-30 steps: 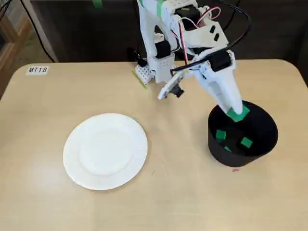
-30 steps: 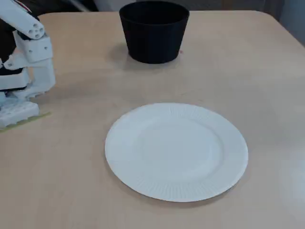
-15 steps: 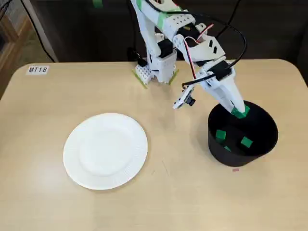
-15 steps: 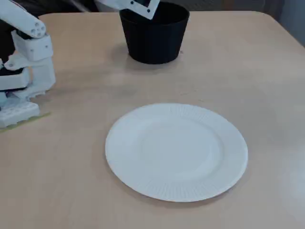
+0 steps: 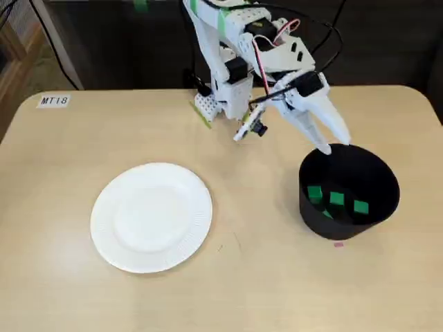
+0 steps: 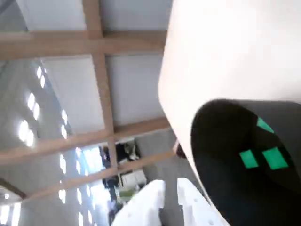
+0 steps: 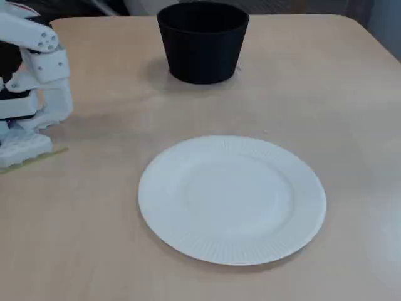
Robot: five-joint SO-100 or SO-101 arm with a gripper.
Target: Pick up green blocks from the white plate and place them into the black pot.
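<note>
Green blocks [image 5: 337,199] lie inside the pot [image 5: 325,227] as the gripper [image 5: 334,144] hangs over its rim, fingers parted, grasping nothing.

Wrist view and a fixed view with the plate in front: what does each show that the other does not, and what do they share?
Only the wrist view shows three green blocks inside the pot and the tips of the open hand. Only a fixed view shows the plate, with nothing on it, and the lower arm. Both show the pot and the table.

Matt black pot [image 7: 202,53]; ribbed paper plate [image 7: 232,200]; wood-look table [image 5: 277,290].
</note>
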